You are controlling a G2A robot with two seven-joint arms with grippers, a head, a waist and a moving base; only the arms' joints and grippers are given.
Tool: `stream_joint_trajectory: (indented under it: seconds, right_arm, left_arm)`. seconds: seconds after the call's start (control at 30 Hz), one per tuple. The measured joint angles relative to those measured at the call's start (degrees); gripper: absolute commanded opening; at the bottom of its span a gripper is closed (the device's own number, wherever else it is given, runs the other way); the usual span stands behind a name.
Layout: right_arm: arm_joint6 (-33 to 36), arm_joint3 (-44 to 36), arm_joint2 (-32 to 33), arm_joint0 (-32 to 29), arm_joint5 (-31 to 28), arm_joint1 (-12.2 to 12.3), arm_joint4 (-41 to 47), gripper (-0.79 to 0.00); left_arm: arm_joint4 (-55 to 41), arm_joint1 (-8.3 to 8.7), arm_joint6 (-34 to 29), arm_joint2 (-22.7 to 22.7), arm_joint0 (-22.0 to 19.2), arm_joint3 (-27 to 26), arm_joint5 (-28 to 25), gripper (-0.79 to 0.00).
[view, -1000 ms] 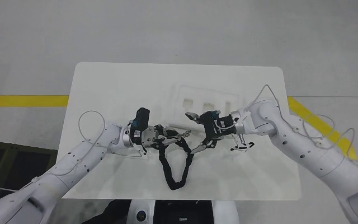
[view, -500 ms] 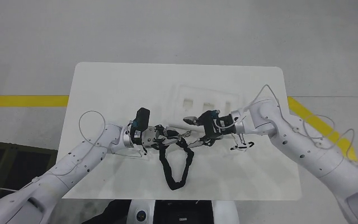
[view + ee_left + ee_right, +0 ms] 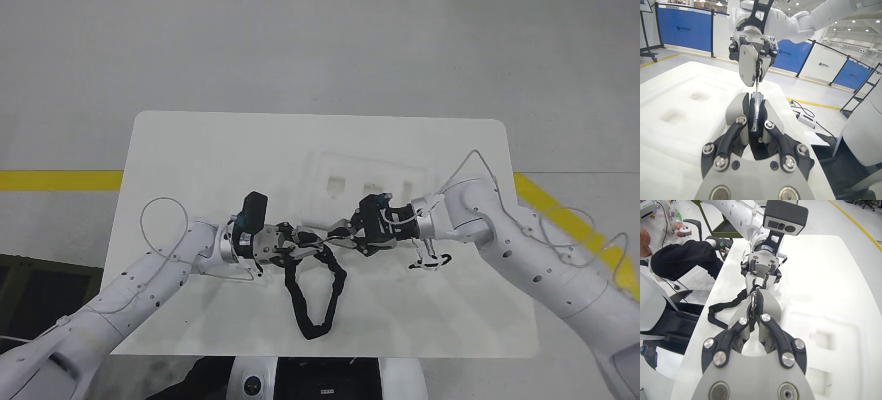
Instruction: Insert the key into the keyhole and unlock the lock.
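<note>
My left gripper [image 3: 754, 96] is shut on the lock's silver cylinder [image 3: 755, 111], holding it well above the table's middle [image 3: 312, 240]. The lock's black sleeved chain [image 3: 315, 300] hangs from it in a loop towards the front edge. Facing it, my right gripper [image 3: 342, 237] is shut on the key [image 3: 757, 83]. The key's blade points at the cylinder's end and its tip meets the keyhole. In the right wrist view the key [image 3: 753, 306] sits between the fingers, with the left gripper [image 3: 758, 283] just beyond it.
A white foam tray [image 3: 370, 180] with square recesses lies behind the grippers on the white table [image 3: 180, 150]. A small black loop [image 3: 432, 262] hangs from the right wrist. The chain [image 3: 723, 308] trails near the table's front edge.
The right gripper's fingers stood wide apart a second ago and have shut on the key at the cylinder's end. The left arm and the lock have kept still.
</note>
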Motion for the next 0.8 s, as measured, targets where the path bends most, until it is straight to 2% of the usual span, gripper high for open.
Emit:
stream_joint_trajectory:
  seconds: [0.2, 0.43, 0.67, 0.7, 0.73, 0.77, 0.8]
  right_arm:
    - [3.03, 1.2, -0.79, -0.1, 0.0, -0.52, 5.67, -0.785]
    - [12.12, 5.59, -3.36, 1.53, 0.01, -1.46, 23.01, -0.785]
    - [18.66, 7.08, -4.49, 3.06, 0.27, -2.35, 32.47, -0.785]
    - [19.26, 7.15, -4.54, 3.18, 0.43, -2.46, 33.11, -0.533]
    - [20.0, 7.19, -4.58, 3.33, 0.58, -2.6, 33.79, -0.111]
    - [20.55, 7.2, -4.61, 3.44, 0.68, -2.71, 34.15, 0.0]
    - [21.06, 7.21, -4.62, 3.53, 0.81, -2.81, 34.4, 0.0]
  left_arm:
    - [0.92, 0.17, -0.77, -1.23, 0.45, -0.39, 0.0, -0.785]
    - [1.94, 0.39, -2.4, -3.72, 1.73, -1.23, 0.44, -0.785]
    - [2.89, 0.8, -4.33, -6.53, 3.3, -2.95, 1.36, -0.785]
    - [3.05, 0.9, -4.66, -6.97, 3.55, -3.23, 1.58, -0.785]
    - [3.19, 1.03, -5.06, -7.56, 3.92, -3.63, 1.79, -0.785]
    - [3.26, 1.14, -5.35, -8.0, 4.22, -3.93, 1.84, -0.785]
    - [3.29, 1.25, -5.61, -8.45, 4.53, -4.19, 1.85, -0.785]
